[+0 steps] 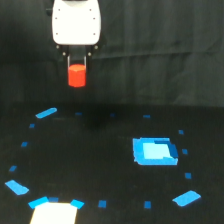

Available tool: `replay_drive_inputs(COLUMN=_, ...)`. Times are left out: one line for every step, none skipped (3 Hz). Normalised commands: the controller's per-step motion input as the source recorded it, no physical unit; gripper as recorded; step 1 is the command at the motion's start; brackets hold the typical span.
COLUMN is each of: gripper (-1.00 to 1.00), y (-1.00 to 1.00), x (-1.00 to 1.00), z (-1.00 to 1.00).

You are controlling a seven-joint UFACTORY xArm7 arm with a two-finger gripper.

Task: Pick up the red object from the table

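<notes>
The red object (77, 76) is a small bright red-orange stubby block. It hangs between the two thin fingers of my gripper (77, 67), well above the black table (100, 150). The gripper is shut on the block's upper part, and its lower half sticks out below the fingertips. The white gripper body (76, 22) is at the top of the exterior view, left of centre. A faint dark shadow lies on the table below it.
A large bright blue patch (154, 151) lies on the exterior view's right. Smaller blue patches lie at the left (46, 113), lower left (17, 187) and lower right (186, 198). Small blue tape marks dot the table. A white-and-blue shape (54, 210) sits at the bottom edge.
</notes>
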Motion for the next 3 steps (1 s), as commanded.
replay_drive_inputs(gripper=-1.00, y=0.50, x=-0.49, z=0.33)
replay_drive_inputs(gripper=-1.00, y=0.13, x=0.12, z=0.20)
replay_drive_inputs(gripper=-1.00, y=0.08, x=0.26, z=0.84)
